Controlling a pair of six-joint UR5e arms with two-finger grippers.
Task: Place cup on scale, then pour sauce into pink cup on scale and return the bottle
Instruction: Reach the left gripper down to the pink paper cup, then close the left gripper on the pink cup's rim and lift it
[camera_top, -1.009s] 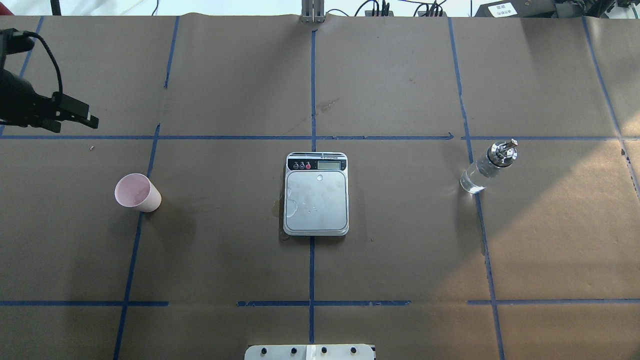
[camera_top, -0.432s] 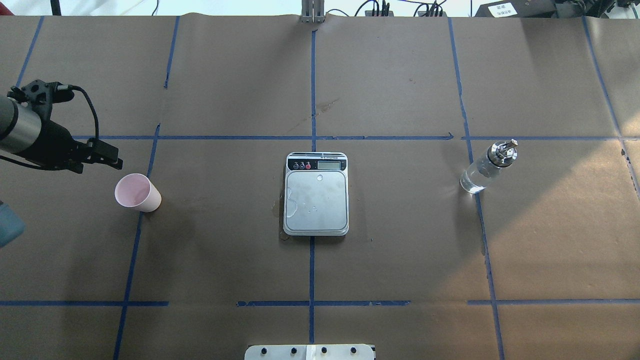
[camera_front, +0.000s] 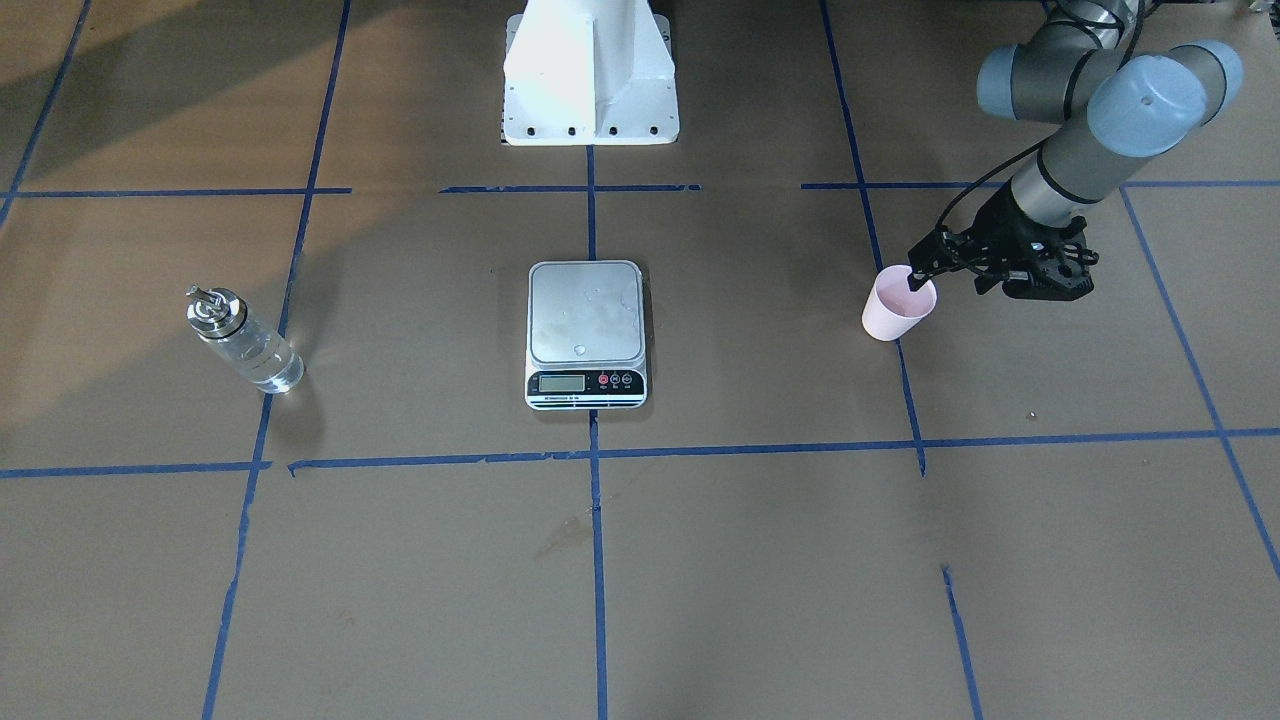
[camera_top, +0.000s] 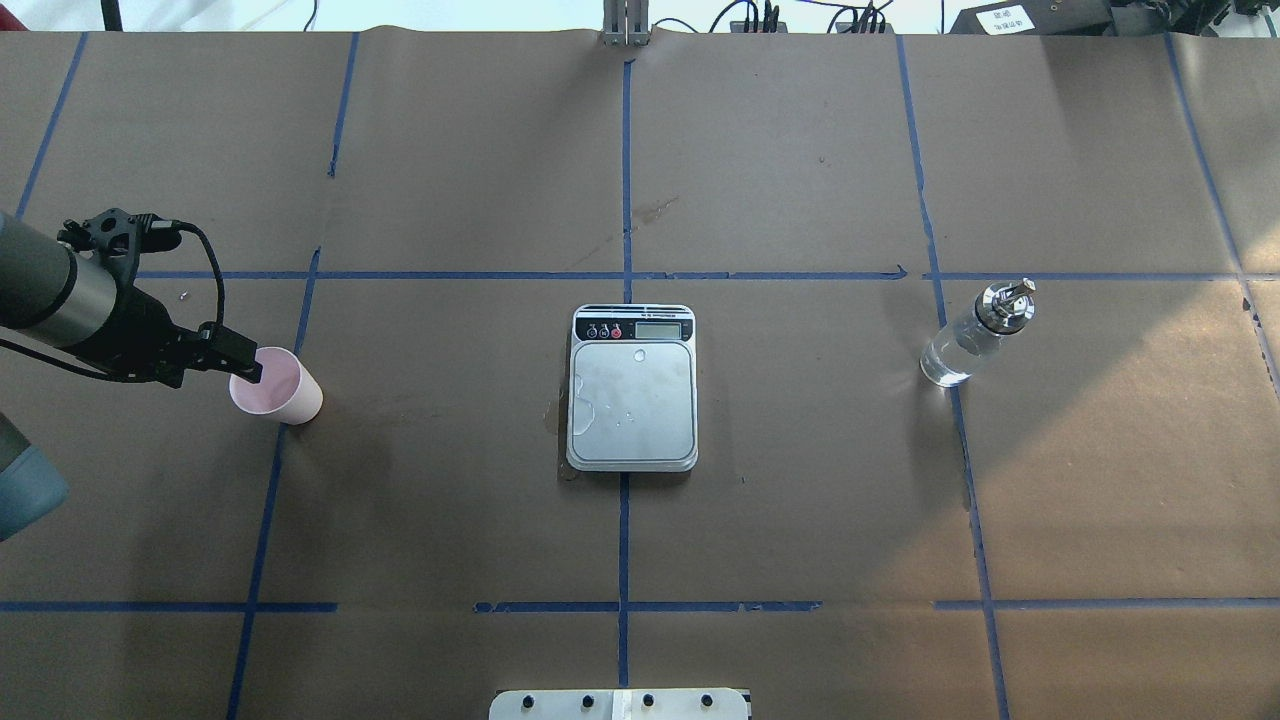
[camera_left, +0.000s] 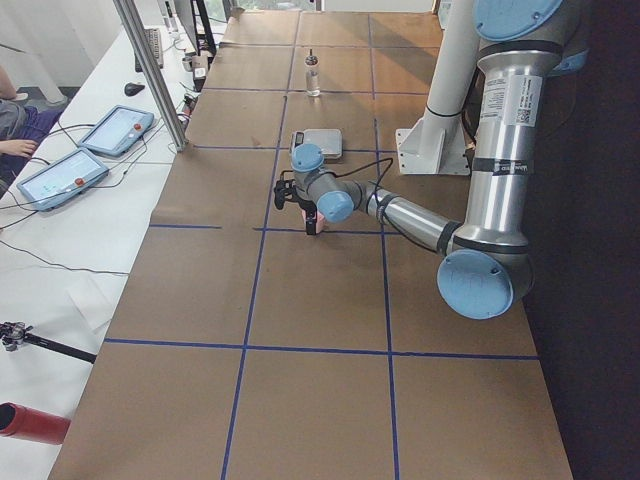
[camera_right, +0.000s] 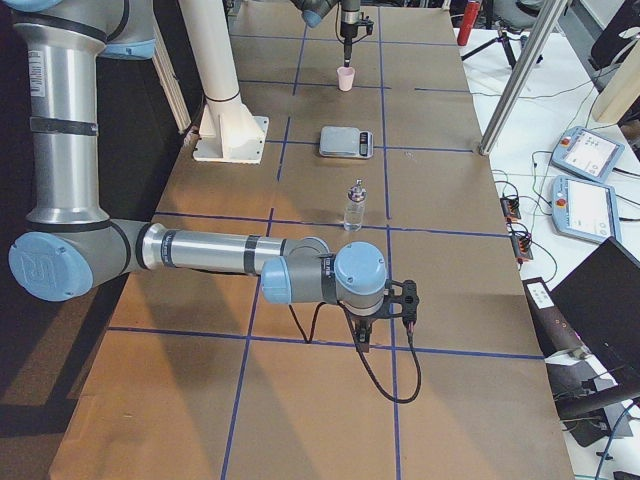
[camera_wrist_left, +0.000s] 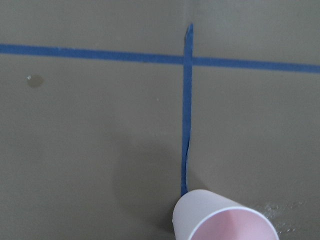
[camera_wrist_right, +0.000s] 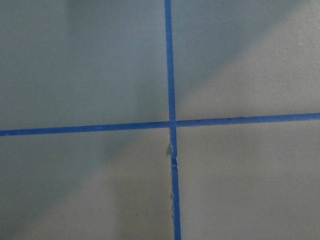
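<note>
The pale pink cup (camera_top: 280, 392) stands upright on the brown paper at the table's left, also in the front view (camera_front: 895, 315) and the left wrist view (camera_wrist_left: 220, 222). My left gripper (camera_top: 248, 370) is at the cup's near-left rim, apparently open, with one fingertip (camera_front: 915, 282) over its mouth. The scale (camera_top: 632, 400) sits in the middle with nothing on its plate. The clear glass bottle (camera_top: 960, 345) with a metal cap stands at the right. My right gripper (camera_right: 362, 340) hangs low over bare paper far from the bottle; it is open.
The white robot base (camera_front: 590, 80) stands on the near side of the scale. Blue tape lines cross the paper. Small wet marks lie on the scale's plate. Two tablets (camera_right: 585, 205) and a metal post (camera_right: 510, 80) are beyond the table's far edge.
My left gripper has come in from the far left, moving right and toward me, down to the cup's rim. The cup, scale and bottle have not moved.
</note>
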